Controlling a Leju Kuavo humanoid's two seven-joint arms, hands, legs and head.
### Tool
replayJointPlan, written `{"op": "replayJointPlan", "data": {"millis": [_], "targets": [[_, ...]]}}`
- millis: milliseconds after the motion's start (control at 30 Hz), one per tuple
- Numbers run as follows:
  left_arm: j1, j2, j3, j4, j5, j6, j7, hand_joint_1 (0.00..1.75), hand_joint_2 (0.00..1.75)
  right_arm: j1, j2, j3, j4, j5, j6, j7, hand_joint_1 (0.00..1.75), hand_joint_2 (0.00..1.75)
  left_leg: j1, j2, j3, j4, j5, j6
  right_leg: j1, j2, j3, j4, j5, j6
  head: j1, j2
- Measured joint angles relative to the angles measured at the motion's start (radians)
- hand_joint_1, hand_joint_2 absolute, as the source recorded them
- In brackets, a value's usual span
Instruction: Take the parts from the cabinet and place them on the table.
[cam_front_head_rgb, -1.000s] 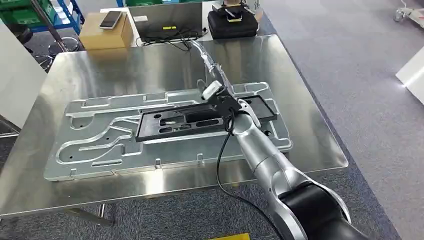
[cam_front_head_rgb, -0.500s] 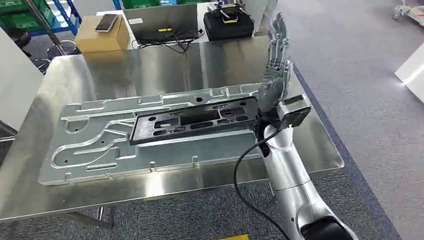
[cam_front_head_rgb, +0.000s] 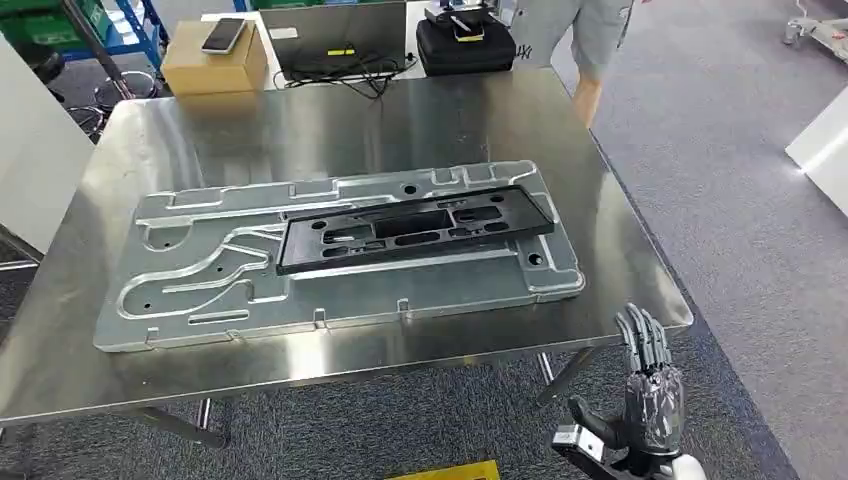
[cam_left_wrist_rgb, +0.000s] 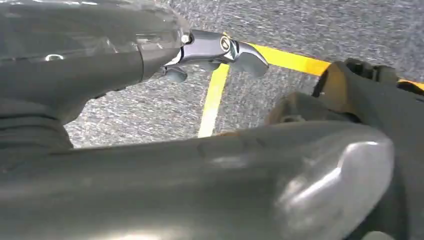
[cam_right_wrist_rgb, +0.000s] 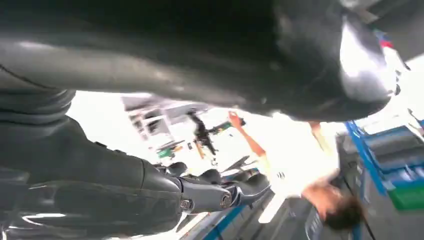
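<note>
Head view, left to right. A brown cardboard box (cam_front_head_rgb: 214, 62) with a phone (cam_front_head_rgb: 222, 36) lying on top stands at the far left edge of the brushed stainless-steel worktop (cam_front_head_rgb: 300, 130). A large silver machined aluminium plate with milled channels (cam_front_head_rgb: 200, 285) lies flat across the middle of the worktop. On it rests the long black rectangular plastic frame part with cut-out slots (cam_front_head_rgb: 410, 232), lying flat and slightly angled, toward the plate's right half. Beyond the far edge sit a laptop (cam_front_head_rgb: 335, 35) with dark cables and a black case (cam_front_head_rgb: 465, 45). A person in grey (cam_front_head_rgb: 590, 40) stands past the far right corner.

The right robot hand (cam_front_head_rgb: 650, 395) is below the worktop's near right corner, over the grey carpet, fingers straight and apart, holding nothing, well clear of the black part. In the left wrist view the left robot hand (cam_left_wrist_rgb: 220, 50) hangs over grey carpet (cam_left_wrist_rgb: 325, 25) marked with yellow tape (cam_left_wrist_rgb: 212, 100); whether its fingers are apart or closed cannot be told.
</note>
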Motion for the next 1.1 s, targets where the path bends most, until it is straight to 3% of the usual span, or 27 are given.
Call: {"op": "replayJointPlan", "data": {"millis": [67, 133, 200, 267, 300, 333, 367, 433, 467, 500, 533, 600, 633, 667, 700, 767, 800, 833, 867, 900, 933, 967, 1000, 1033, 1100], "targets": [[0.0, 0.0, 0.0, 0.0, 0.001, -0.008, -0.011, 0.0, 0.0, 0.021, 0.008, -0.052, 0.015, 0.036, 0.001, 0.0, 0.0, 0.0, -0.001, 0.0, 0.001, 0.001, 0.008, -0.012, 0.0, 0.002, -0.005, -0.004, -0.003, -0.012, 0.0, 0.0], [0.002, 0.001, 0.0, 0.0, 0.003, -0.013, -0.015, 0.0, 0.0, 0.026, 0.016, -0.102, 0.047, 0.071, 0.001, 0.0, 0.0, 0.0, -0.003, -0.001, -0.007, 0.001, 0.012, -0.026, -0.009, -0.001, -0.019, -0.011, 0.017, -0.028, 0.0, 0.0], [0.004, -0.001, 0.0, 0.0, 0.002, -0.013, -0.016, 0.0, 0.0, 0.027, 0.023, -0.154, 0.078, 0.094, -0.001, -0.001, 0.0, 0.0, 0.001, 0.001, -0.033, 0.072, -0.092, -0.035, -0.01, -0.003, -0.038, -0.011, 0.034, -0.04, 0.0, 0.0], [0.0, -0.001, 0.0, 0.0, 0.002, -0.009, -0.008, 0.0, 0.0, 0.026, 0.031, -0.198, 0.11, 0.121, -0.004, 0.0, 0.0, 0.0, 0.003, 0.001, -0.067, 0.225, -0.201, -0.044, -0.007, -0.005, -0.062, -0.01, 0.052, -0.042, 0.0, 0.0], [-0.001, -0.001, 0.0, 0.0, 0.002, -0.006, -0.002, 0.0, 0.0, 0.025, 0.035, -0.221, 0.125, 0.143, -0.004, 0.0, 0.0, 0.0, 0.003, 0.001, -0.073, 0.283, -0.221, -0.047, -0.005, -0.007, -0.074, -0.009, 0.06, -0.043, 0.0, 0.0], [-0.001, -0.001, 0.0, 0.0, 0.002, -0.006, 0.001, 0.0, 0.0, 0.023, 0.041, -0.242, 0.137, 0.169, -0.005, 0.0, 0.0, 0.0, 0.003, 0.001, -0.065, 0.305, -0.212, -0.047, -0.003, -0.008, -0.085, -0.008, 0.068, -0.043, 0.0, 0.0], [-0.001, -0.001, 0.0, 0.0, 0.003, -0.005, 0.004, 0.0, 0.0, 0.019, 0.048, -0.27, 0.15, 0.204, -0.005, -0.001, 0.0, 0.0, 0.003, 0.001, -0.035, 0.286, -0.181, -0.043, -0.002, -0.008, -0.098, -0.007, 0.077, -0.043, 0.0, 0.0], [-0.003, -0.001, 0.0, 0.0, 0.002, -0.005, 0.007, 0.0, 0.0, 0.005, 0.065, -0.327, 0.187, 0.241, -0.005, -0.003, 0.0, 0.0, -0.001, 0.001, 0.08, 0.133, -0.115, -0.027, 0.004, -0.008, -0.12, -0.003, 0.092, -0.041, 0.0, 0.0], [-0.006, 0.001, 0.002, 0.0, 0.002, -0.005, 0.008, 0.0, 0.0, -0.004, 0.07, -0.353, 0.215, 0.249, -0.005, -0.005, 0.0, 0.0, -0.006, 0.001, 0.152, 0.033, -0.115, -0.013, 0.002, -0.008, -0.123, -0.002, 0.099, -0.039, 0.0, 0.0], [-0.01, 0.002, 0.002, 0.0, 0.002, -0.006, 0.009, 0.0, 0.0, -0.009, 0.075, -0.373, 0.237, 0.25, -0.006, -0.006, 0.0, 0.0, -0.011, 0.002, 0.198, -0.044, -0.142, -0.005, 0.008, -0.008, -0.129, -0.001, 0.105, -0.032, 0.0, 0.0], [-0.013, 0.002, 0.003, 0.0, 0.003, -0.005, 0.009, 0.0, 0.0, -0.013, 0.077, -0.393, 0.259, 0.254, -0.003, -0.006, 0.0, 0.0, -0.013, 0.0, 0.201, -0.051, -0.138, -0.008, 0.002, -0.011, -0.128, -0.005, 0.115, -0.026, 0.0, 0.0], [-0.011, 0.002, 0.003, 0.0, 0.003, -0.006, 0.009, 0.0, 0.0, -0.034, 0.082, -0.427, 0.316, 0.262, 0.035, -0.006, 0.0, 0.0, -0.021, 0.001, 0.188, -0.056, -0.122, 0.002, -0.004, -0.01, -0.128, -0.014, 0.134, -0.015, 0.0, 0.0], [-0.01, 0.002, 0.003, 0.0, 0.003, -0.009, 0.009, 0.0, 0.0, -0.05, 0.082, -0.45, 0.375, 0.269, 0.065, -0.004, 0.0, 0.0, -0.013, 0.004, 0.187, -0.071, -0.105, 0.01, 0.001, -0.007, -0.13, -0.022, 0.141, -0.009, 0.0, 0.0], [-0.011, 0.002, 0.002, 0.0, 0.003, -0.012, 0.007, 0.0, 0.0, -0.072, 0.079, -0.481, 0.462, 0.276, 0.084, 0.005, 0.0, 0.0, -0.008, 0.013, 0.182, -0.082, -0.089, 0.015, -0.002, -0.004, -0.134, -0.013, 0.117, -0.004, 0.0, 0.0], [-0.011, -0.002, 0.002, 0.0, 0.003, -0.014, 0.005, 0.0, 0.0, -0.094, 0.067, -0.515, 0.562, 0.276, 0.106, 0.022, 0.0, 0.0, -0.008, 0.013, 0.17, -0.084, -0.08, 0.025, -0.002, -0.004, -0.146, 0.02, 0.064, 0.001, 0.0, 0.0], [-0.004, -0.007, 0.002, 0.0, 0.003, -0.015, 0.004, 0.0, 0.0, -0.131, 0.048, -0.592, 0.764, 0.248, 0.186, 0.105, 0.0, 0.0, -0.009, 0.013, 0.144, -0.081, -0.062, 0.028, -0.009, -0.004, -0.182, 0.16, -0.054, 0.008, 0.0, 0.0], [0.002, -0.008, 0.002, 0.0, 0.003, -0.016, 0.004, 0.0, 0.0, -0.141, 0.048, -0.639, 0.855, 0.232, 0.225, 0.15, 0.0, 0.0, -0.01, 0.013, 0.129, -0.077, -0.053, 0.027, -0.01, -0.004, -0.196, 0.236, -0.087, 0.012, 0.0, 0.0], [0.006, -0.01, 0.002, 0.0, 0.003, -0.016, 0.005, 0.0, 0.0, -0.147, 0.048, -0.666, 0.911, 0.224, 0.245, 0.171, 0.0, 0.0, -0.009, 0.013, 0.115, -0.072, -0.046, 0.024, -0.01, -0.004, -0.198, 0.277, -0.081, 0.015, 0.0, 0.0], [0.009, -0.012, 0.001, 0.0, 0.002, -0.016, 0.005, 0.0, 0.0, -0.153, 0.047, -0.691, 0.967, 0.222, 0.252, 0.184, 0.0, 0.0, -0.007, 0.013, 0.097, -0.063, -0.039, 0.02, -0.012, -0.004, -0.183, 0.278, -0.049, 0.018, 0.0, 0.0], [0.01, -0.013, 0.001, 0.0, 0.002, -0.016, 0.005, 0.0, 0.0, -0.16, 0.047, -0.706, 1.01, 0.222, 0.253, 0.194, 0.0, 0.0, -0.005, 0.014, 0.078, -0.052, -0.034, 0.015, -0.015, -0.004, -0.15, 0.242, -0.004, 0.021, 0.0, 0.0], [0.009, -0.016, 0.001, 0.0, 0.002, -0.016, 0.005, 0.0, 0.0, -0.169, 0.047, -0.718, 1.049, 0.224, 0.253, 0.202, 0.0, 0.0, -0.003, 0.015, 0.062, -0.04, -0.031, 0.011, -0.019, -0.005, -0.096, 0.168, 0.031, 0.023, 0.0, 0.0], [0.007, -0.016, 0.0, 0.0, 0.002, -0.016, 0.006, 0.0, 0.0, -0.179, 0.046, -0.724, 1.075, 0.225, 0.253, 0.206, 0.0, 0.0, -0.003, 0.018, 0.048, -0.026, -0.03, 0.008, -0.024, -0.004, -0.032, 0.074, 0.038, 0.026, 0.0, 0.0], [0.005, -0.016, 0.0, 0.0, 0.002, -0.016, 0.006, 0.0, 0.0, -0.189, 0.046, -0.732, 1.103, 0.226, 0.256, 0.211, 0.0, 0.0, -0.007, 0.02, 0.032, -0.015, -0.029, 0.002, -0.019, 0.0, 0.005, 0.011, 0.001, 0.026, 0.0, 0.0], [0.003, -0.016, 0.0, 0.0, 0.003, -0.016, 0.006, 0.0, 0.0, -0.194, 0.043, -0.742, 1.122, 0.226, 0.259, 0.215, 0.0, 0.0, -0.008, 0.02, 0.027, -0.009, -0.024, -0.004, -0.015, 0.003, 0.012, -0.011, -0.009, 0.013, 0.0, 0.0], [0.003, -0.016, -0.003, 0.0, 0.003, -0.015, 0.007, 0.0, 0.0, -0.201, 0.042, -0.758, 1.155, 0.227, 0.264, 0.217, 0.0, 0.0, -0.007, 0.019, 0.022, -0.007, -0.01, -0.016, -0.012, 0.003, 0.004, -0.011, -0.011, 0.009, 0.0, 0.0]]}}
